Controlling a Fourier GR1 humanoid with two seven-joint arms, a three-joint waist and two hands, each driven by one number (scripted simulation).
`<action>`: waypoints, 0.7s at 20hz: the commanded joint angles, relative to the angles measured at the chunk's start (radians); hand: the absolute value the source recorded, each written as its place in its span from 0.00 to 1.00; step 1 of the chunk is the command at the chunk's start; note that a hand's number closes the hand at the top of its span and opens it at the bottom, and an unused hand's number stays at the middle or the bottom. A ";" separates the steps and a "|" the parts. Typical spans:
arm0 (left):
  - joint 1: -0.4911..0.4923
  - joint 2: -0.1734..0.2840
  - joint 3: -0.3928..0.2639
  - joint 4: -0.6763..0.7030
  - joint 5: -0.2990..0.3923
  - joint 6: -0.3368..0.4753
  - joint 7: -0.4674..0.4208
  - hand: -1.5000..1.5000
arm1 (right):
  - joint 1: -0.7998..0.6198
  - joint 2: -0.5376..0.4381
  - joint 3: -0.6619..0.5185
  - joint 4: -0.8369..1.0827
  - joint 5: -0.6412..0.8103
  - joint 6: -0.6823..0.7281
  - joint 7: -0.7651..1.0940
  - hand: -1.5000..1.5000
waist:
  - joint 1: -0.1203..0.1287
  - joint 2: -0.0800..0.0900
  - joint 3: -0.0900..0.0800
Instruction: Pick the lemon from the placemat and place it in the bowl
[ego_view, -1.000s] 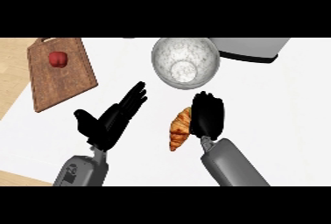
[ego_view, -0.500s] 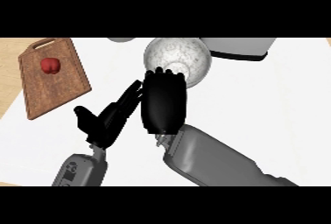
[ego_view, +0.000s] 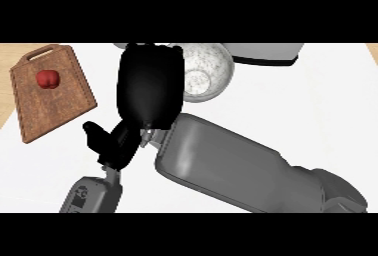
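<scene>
Nearest the view's lower edge, the big grey right forearm (ego_view: 236, 170) fills the middle and right of the frame, and the smaller left forearm (ego_view: 94, 195) comes in at lower left. The left robot hand (ego_view: 111, 145) shows just above its forearm, thumb out to the left; the right one partly hides its fingers, so I cannot tell how wide it stands. The right robot hand (ego_view: 150, 85) is raised high and seen from the back, a dark mass whose fingers cannot be made out, so its state cannot be told either. It covers the left edge of the pale speckled bowl (ego_view: 207, 75) on the white worktop (ego_view: 310, 115). Farther left lies a wooden board (ego_view: 63, 107) bearing a small red fruit (ego_view: 47, 79). The lemon is not visible.
</scene>
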 joint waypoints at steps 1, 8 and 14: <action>-0.012 0.024 0.043 0.033 0.017 -0.021 -0.032 0.50 | -0.146 0.015 -0.038 0.121 -0.055 -0.027 0.181 1.00 | -0.015 0.008 -0.001; 0.027 0.034 0.039 -0.007 0.018 -0.030 -0.033 0.50 | -0.153 0.015 -0.104 0.360 -0.061 -0.230 0.031 1.00 | -0.024 0.016 0.001; -0.013 0.003 0.032 0.028 -0.004 0.000 -0.031 0.50 | -0.205 0.016 -0.135 0.598 -0.064 -0.320 -0.126 1.00 | -0.037 0.020 0.002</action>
